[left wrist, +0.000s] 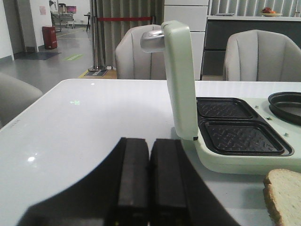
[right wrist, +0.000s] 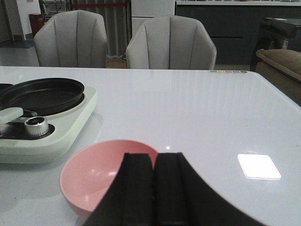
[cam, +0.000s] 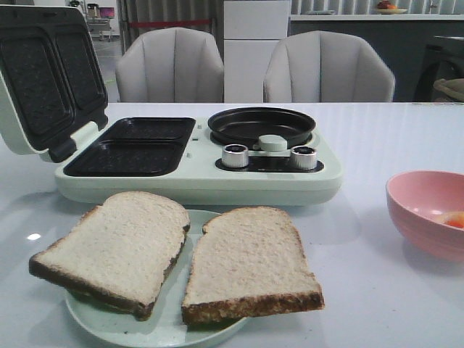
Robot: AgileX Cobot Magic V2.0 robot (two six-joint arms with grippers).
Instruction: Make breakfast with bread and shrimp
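Observation:
Two bread slices, left (cam: 116, 246) and right (cam: 246, 264), lie on a pale green plate (cam: 174, 322) at the table's front. A corner of one slice (left wrist: 284, 195) shows in the left wrist view. An orange-pink shrimp piece (cam: 453, 219) lies in the pink bowl (cam: 428, 210) at the right. My left gripper (left wrist: 149, 155) is shut and empty, well above the table at the left, in front of the breakfast maker. My right gripper (right wrist: 154, 162) is shut and empty, above the table on the near side of the pink bowl (right wrist: 91, 176). Neither gripper shows in the front view.
A pale green breakfast maker (cam: 203, 156) stands behind the plate, with its lid (cam: 43, 72) open upright, two dark grill wells (cam: 134, 145), a round pan (cam: 261, 125) and two knobs (cam: 234, 155). Two grey chairs (cam: 170, 65) stand beyond the table.

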